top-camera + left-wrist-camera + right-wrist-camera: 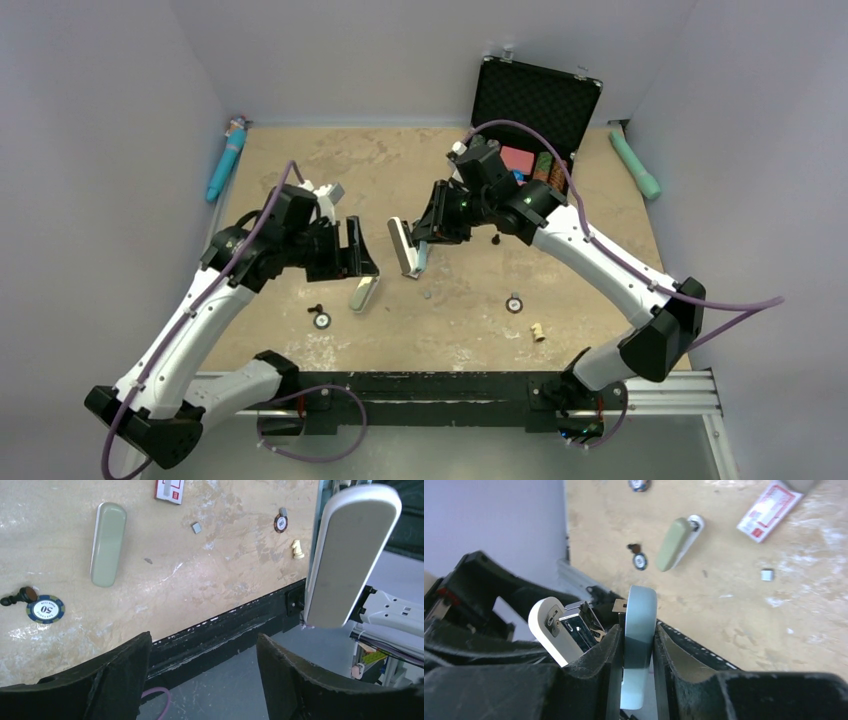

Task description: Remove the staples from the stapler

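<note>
so the stapler (404, 247) is up off the table (330, 160), pinched in the right gripper (424, 236). the right wrist view shows its fingers clamped on the pale blue arm, with the white half swung open and the metal magazine (580, 626) bare in between. the left gripper (356, 258) is spread wide with nothing in it. it sits just to the left of the stapler, not touching, jaws facing it.

from above, the stapler's long axis runs roughly far-to-near and a bit tilted, so it lies crosswise to the left hand's approach. imo that gap is the whole thing. left is the free hand and right beside it, so any picking at the magazine falls to it while the right just holds.

the staples (196, 527): one tiny silvery strip lies loose on the table on the near side of the stapler, between the greenish-grey oblong thing (363, 293) and the right-hand poker chip (514, 303). can't tell if more sit in the magazine, it's too small to read.

the top camera gives the spacing of the two grippers, but i can't find the red-and-white box (169, 489) in it. the left wrist view shows that box and the strip clearly, but only the stapler's plain pale back.
</note>
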